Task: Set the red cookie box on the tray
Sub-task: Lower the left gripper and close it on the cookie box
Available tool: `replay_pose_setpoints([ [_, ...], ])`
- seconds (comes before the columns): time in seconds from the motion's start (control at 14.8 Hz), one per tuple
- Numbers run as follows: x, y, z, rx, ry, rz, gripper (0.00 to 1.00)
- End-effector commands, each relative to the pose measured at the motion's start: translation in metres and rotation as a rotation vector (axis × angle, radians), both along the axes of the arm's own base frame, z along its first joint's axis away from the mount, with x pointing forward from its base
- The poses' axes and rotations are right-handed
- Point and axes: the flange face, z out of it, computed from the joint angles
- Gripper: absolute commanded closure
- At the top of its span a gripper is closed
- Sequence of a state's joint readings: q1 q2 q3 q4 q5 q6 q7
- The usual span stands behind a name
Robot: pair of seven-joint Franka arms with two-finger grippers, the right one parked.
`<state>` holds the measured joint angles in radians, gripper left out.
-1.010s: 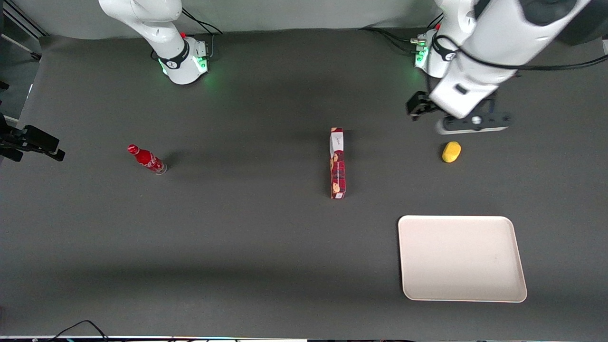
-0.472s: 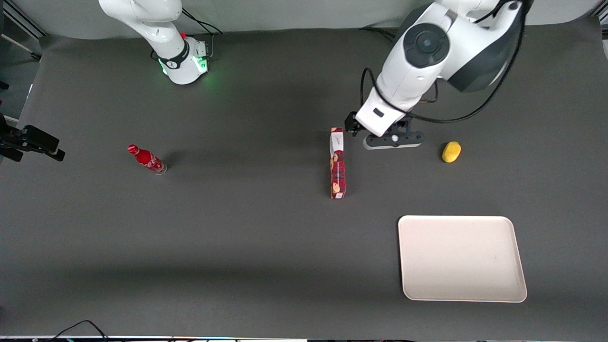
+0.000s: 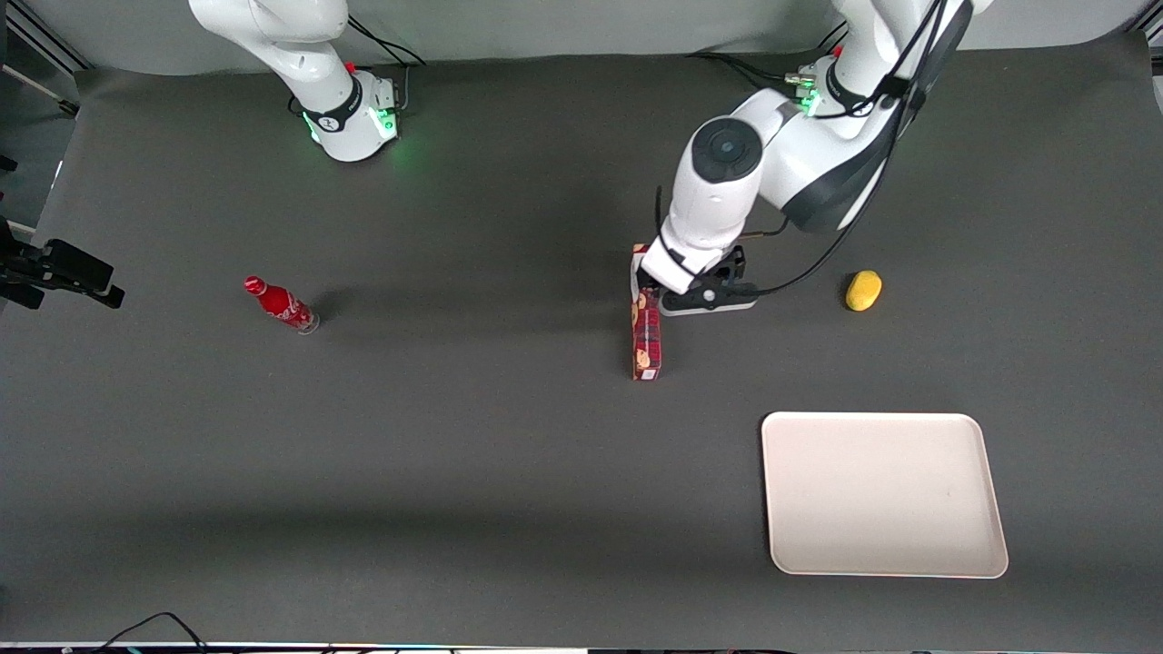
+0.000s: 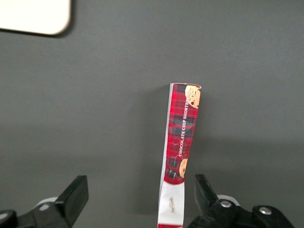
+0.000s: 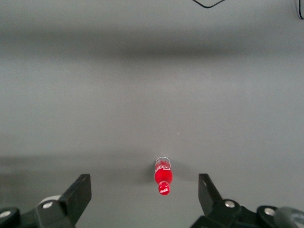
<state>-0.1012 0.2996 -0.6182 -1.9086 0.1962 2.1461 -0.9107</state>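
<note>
Red cookie box lies flat on the dark table, its long axis running from twelve to six o'clock in the front view, white label end farthest from the camera. It has not moved, but the left gripper has: a second ago it hung over near the yellow lemon-like object, and it has since swept across until it sits over the label end of the box. In the wrist view the box runs up between the two spread fingers, closer to one than the other, with nothing gripped. My read is that the approach is nearly finished; lowering and closing come next. The tray waits empty at about four o'clock from the box, well apart.
</note>
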Motion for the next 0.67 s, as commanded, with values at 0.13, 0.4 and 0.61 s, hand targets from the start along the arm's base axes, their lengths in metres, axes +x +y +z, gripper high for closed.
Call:
replay_pose_setpoints([
  [0.13,-0.004,-0.027,-0.057,0.000,-0.016,0.033,0.00],
  [0.4,-0.011,-0.039,-0.092,0.026,-0.036,0.019,0.00],
  [0.61,-0.018,-0.044,-0.114,0.037,-0.048,0.036,0.00],
])
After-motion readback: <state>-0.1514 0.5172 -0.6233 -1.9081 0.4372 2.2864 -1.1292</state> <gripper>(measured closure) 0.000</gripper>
